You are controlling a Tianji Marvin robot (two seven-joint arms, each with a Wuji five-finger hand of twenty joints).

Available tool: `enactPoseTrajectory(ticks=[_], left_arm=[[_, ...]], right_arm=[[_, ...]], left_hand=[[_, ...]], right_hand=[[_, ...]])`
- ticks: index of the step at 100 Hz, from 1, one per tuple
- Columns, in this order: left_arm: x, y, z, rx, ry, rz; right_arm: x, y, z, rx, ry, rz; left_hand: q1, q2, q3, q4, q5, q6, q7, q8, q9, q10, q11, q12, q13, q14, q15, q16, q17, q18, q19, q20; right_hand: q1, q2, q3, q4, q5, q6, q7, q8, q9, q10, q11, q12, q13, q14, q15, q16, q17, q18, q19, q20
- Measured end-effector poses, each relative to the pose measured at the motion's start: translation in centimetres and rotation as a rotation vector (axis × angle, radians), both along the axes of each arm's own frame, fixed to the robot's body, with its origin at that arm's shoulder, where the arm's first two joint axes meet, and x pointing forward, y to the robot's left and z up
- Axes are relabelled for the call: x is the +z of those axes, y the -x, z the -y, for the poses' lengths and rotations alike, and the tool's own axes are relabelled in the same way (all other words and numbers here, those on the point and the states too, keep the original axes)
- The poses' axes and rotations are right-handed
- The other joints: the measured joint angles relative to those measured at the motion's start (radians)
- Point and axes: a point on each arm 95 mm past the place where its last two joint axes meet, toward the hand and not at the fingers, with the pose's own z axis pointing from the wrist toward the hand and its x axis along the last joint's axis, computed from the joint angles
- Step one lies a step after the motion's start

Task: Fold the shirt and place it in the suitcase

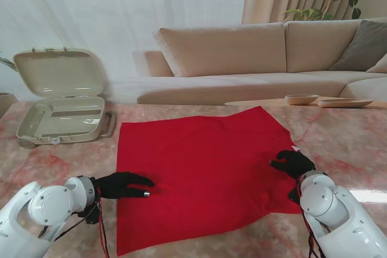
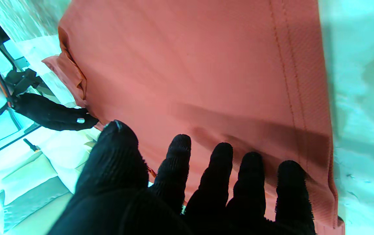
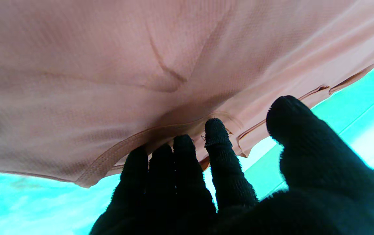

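Observation:
A red shirt (image 1: 202, 170) lies spread flat as a rough rectangle in the middle of the marble table. My left hand (image 1: 124, 184), in a black glove, rests palm down on the shirt's left edge with its fingers (image 2: 218, 166) spread and holding nothing. At the shirt's right edge my right hand (image 1: 292, 163) has its fingers (image 3: 218, 143) straight and touching the hem (image 3: 118, 150), thumb apart, with no cloth pinched. The shirt (image 2: 187, 75) fills most of both wrist views. An open cream suitcase (image 1: 60, 110) stands at the far left, lid up, apparently empty.
A beige sofa (image 1: 266, 58) runs behind the table. A wooden bowl (image 1: 301, 98) and a flat tray (image 1: 344, 102) sit on a separate wooden table beyond the marble one, at the right. Bare marble (image 1: 344, 143) shows right of the shirt.

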Motion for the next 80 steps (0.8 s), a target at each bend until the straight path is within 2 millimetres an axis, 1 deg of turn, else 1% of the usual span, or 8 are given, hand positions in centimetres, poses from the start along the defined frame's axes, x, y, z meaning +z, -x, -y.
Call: enactPoseTrajectory(ticks=[3,10,29,34,47,62,71,80], left_arm=[[0.0,0.0,-0.1,0.001,-0.002,0.001],[0.0,-0.1,-0.3,0.005,-0.007,0.002],[0.0,-0.4,-0.8,0.037,-0.009,0.015],[-0.1,-0.4,-0.9,0.047,-0.007,0.020],[-0.2,-0.7,-1.1,0.061,-0.001,0.026],[-0.2,-1.1,-1.5,0.071,-0.001,0.031],[-0.2,-1.3,-1.9,0.062,-0.005,0.042],[-0.2,-1.7,-2.4,0.061,-0.007,0.044]], right_arm=[[0.1,0.1,0.0,0.003,-0.003,-0.009],[0.2,0.5,0.1,0.007,-0.003,-0.021],[0.6,1.8,0.1,0.020,0.001,-0.054],[0.6,2.1,0.1,0.018,0.001,-0.057],[0.9,3.0,0.0,0.014,-0.010,-0.076],[0.9,4.2,-0.3,0.013,0.002,-0.080],[0.8,4.9,-0.3,0.014,0.016,-0.075],[1.3,5.5,-0.3,0.034,0.001,-0.111]], left_hand=[[0.000,0.000,0.000,0.000,0.000,0.000,0.000,0.000,0.000,0.000,0.000,0.000,0.000,-0.002,0.000,0.000,0.000,0.000,0.000,0.000],[0.000,0.000,0.000,0.000,0.000,0.000,0.000,0.000,0.000,0.000,0.000,0.000,0.000,-0.006,0.000,0.000,0.000,0.000,0.000,0.000],[0.002,0.000,0.000,0.000,0.000,0.000,0.000,0.000,0.000,0.000,0.000,0.004,0.002,-0.007,0.000,0.000,0.000,-0.001,-0.001,0.000],[0.002,0.000,0.000,0.000,0.000,0.000,0.000,0.000,0.000,0.000,0.000,0.007,0.008,-0.017,0.017,0.000,0.000,-0.001,-0.001,0.000],[0.012,0.000,0.000,0.000,0.000,0.000,0.000,0.000,0.000,0.000,0.000,0.008,0.020,-0.026,0.044,0.018,0.001,0.000,-0.001,0.000],[0.012,0.000,0.000,0.000,0.000,0.000,0.000,0.000,0.000,0.000,0.000,0.008,0.020,-0.025,0.044,0.018,0.001,0.002,-0.001,0.000],[0.012,0.000,0.000,0.000,0.000,0.000,0.000,0.000,0.000,0.000,0.000,0.008,0.020,-0.013,0.043,0.012,0.001,0.002,-0.001,0.000],[0.012,0.000,0.000,0.000,0.000,0.000,0.000,0.000,0.000,0.000,0.000,0.008,0.018,-0.006,0.031,0.004,0.000,0.002,-0.002,0.000]], right_hand=[[0.000,0.004,0.000,0.000,0.000,0.000,0.000,0.000,-0.004,-0.004,-0.029,-0.008,-0.007,-0.005,-0.019,-0.001,-0.002,-0.003,-0.025,-0.001],[0.000,0.007,-0.005,0.000,0.000,0.000,0.000,0.000,-0.005,-0.008,-0.044,-0.017,-0.007,-0.007,-0.033,-0.002,-0.005,-0.003,-0.027,-0.001],[0.001,0.009,-0.016,0.000,0.000,0.000,0.000,0.000,-0.016,-0.010,-0.062,-0.018,-0.008,-0.007,-0.057,-0.002,-0.007,-0.003,-0.027,-0.001],[0.003,0.010,-0.024,0.000,0.000,0.000,0.000,0.000,-0.016,-0.011,-0.063,-0.018,-0.008,-0.008,-0.057,-0.002,-0.007,-0.003,-0.027,-0.001],[0.003,0.018,-0.026,0.000,0.000,0.001,-0.001,0.000,-0.017,-0.012,-0.070,-0.031,-0.017,-0.008,-0.057,-0.002,-0.009,-0.004,-0.027,-0.001],[0.005,0.017,-0.035,0.000,0.001,0.001,-0.001,0.000,-0.017,-0.012,-0.070,-0.032,-0.018,-0.008,-0.051,-0.002,0.000,-0.003,-0.028,-0.001],[0.006,0.017,-0.035,0.000,0.009,0.001,-0.011,0.000,-0.017,-0.015,-0.072,-0.034,-0.018,-0.008,-0.048,-0.002,0.003,-0.004,-0.028,-0.001],[0.006,0.020,-0.035,0.000,0.007,0.001,-0.014,-0.005,-0.024,-0.015,-0.084,-0.041,-0.019,-0.008,-0.059,-0.011,0.003,-0.004,-0.028,-0.001]])
